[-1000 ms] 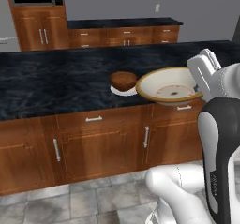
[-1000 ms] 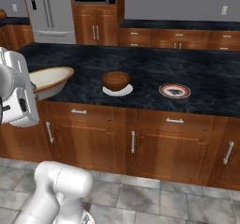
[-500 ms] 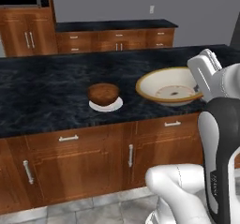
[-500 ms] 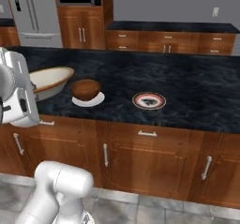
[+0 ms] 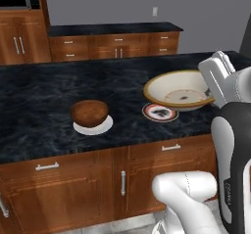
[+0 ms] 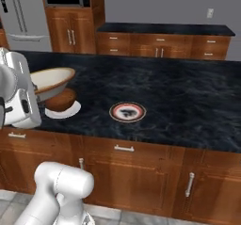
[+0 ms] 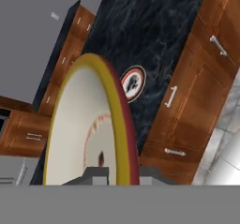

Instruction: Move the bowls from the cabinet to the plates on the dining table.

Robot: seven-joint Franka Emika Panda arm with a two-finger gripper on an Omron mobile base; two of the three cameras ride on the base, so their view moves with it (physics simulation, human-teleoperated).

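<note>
gripper (image 7: 117, 174) clamped on rim of shallow cream ceramic bowl with tan rim (image 5: 180, 89), held above black marble dining table (image 6: 188, 97), near patterned round plate (image 6: 127, 111); dark-brown wooden bowl (image 5: 89, 113) sits on plain white plate (image 5: 93, 127) further along

Left base view: behind the arm, left side, facing forward and down over the dining table (image 5: 44, 101). Right base view: same table (image 6: 188, 97) from the right side; both share the patterned plate (image 5: 160, 112) (image 6: 127, 111). Hand view: rolled, close along the cream bowl (image 7: 84, 134), the table (image 7: 140, 26) beyond.
</note>
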